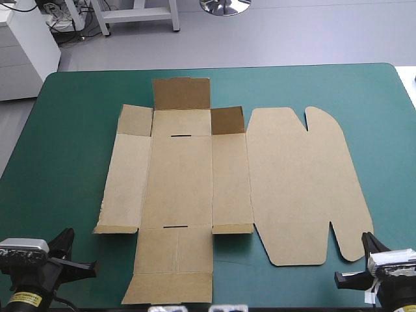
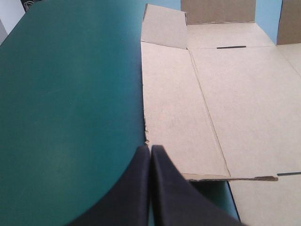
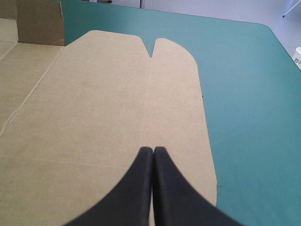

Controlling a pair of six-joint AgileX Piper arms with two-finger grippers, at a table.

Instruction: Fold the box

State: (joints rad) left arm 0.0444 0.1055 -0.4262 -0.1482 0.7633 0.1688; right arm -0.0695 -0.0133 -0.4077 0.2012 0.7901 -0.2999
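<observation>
Teal-green desk [image 1: 71, 130]: one brown box [image 1: 179, 175] mid-desk, mostly flat, two far flaps upright. Two pincers near front edge, left pincer [image 2: 150, 149] and right pincer [image 3: 153, 149], both pressed together, gripping nothing.

No writing can be read anywhere. A yellow sticker [image 1: 25, 299] on the left arm [image 1: 39, 273] carries dark print, too small to make out. A white thing [image 3: 297, 55] beside the right edge of the table [image 3: 244, 103] bears a small mark, also not legible.
</observation>
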